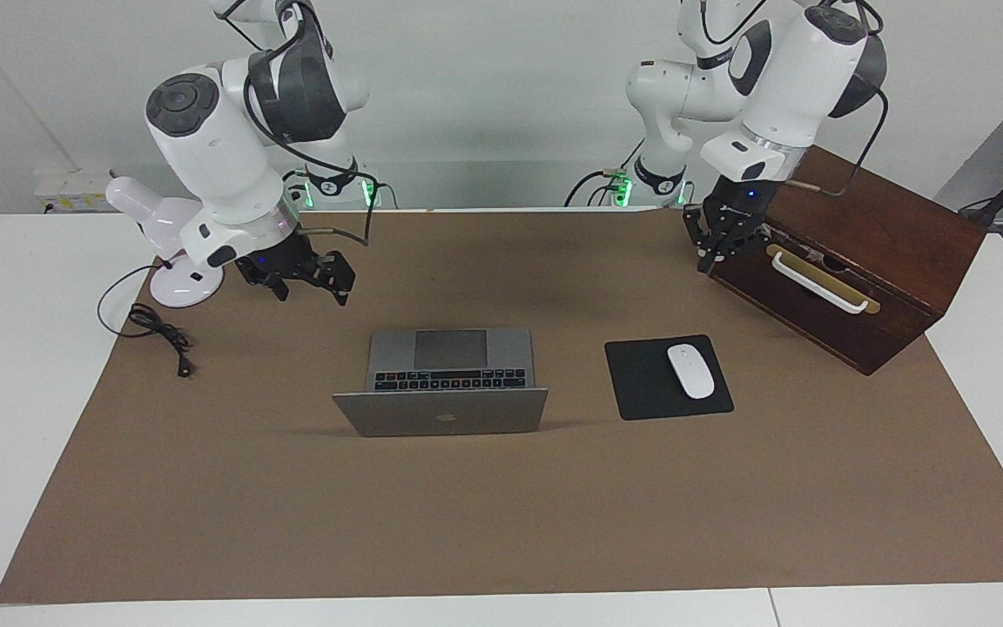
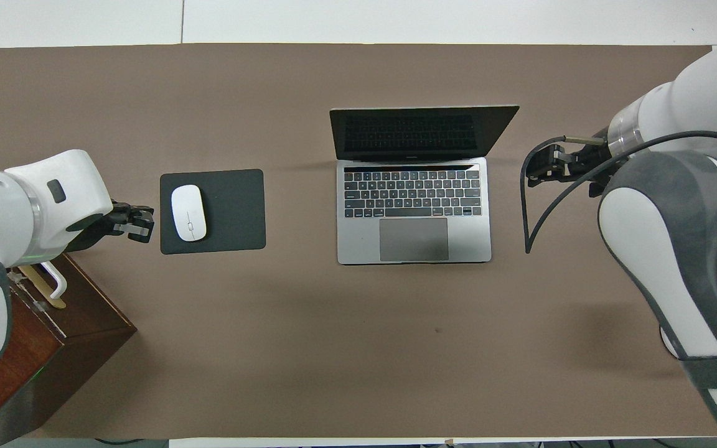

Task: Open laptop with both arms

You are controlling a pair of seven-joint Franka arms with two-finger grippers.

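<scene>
The left arm descends steeply from its raised elbow, and the left gripper (image 1: 715,251) hangs fingers-down well above the table, between the wooden box (image 1: 876,235) at the left arm's end of the table and the near edge of the black mouse pad. Its fingertips are pressed together and it grips nothing. The right arm bends down from its shoulder with the wrist tilted towards the middle of the table. The right gripper (image 1: 310,280) hovers well above the brown mat (image 1: 501,514) beside the white desk lamp (image 1: 162,228), carrying nothing; it is wide open. The laptop (image 1: 454,370) sits in the middle of the mat, between the two grippers and well apart from both. It is open, with its lid raised on the edge farther from the robots, the dark screen facing them and the trackpad nearer to them. Its long axis runs across the table from one arm's end to the other. The black mouse pad (image 1: 641,387), with a white mouse (image 1: 690,371) on it, lies beside the laptop toward the left arm's end.
</scene>
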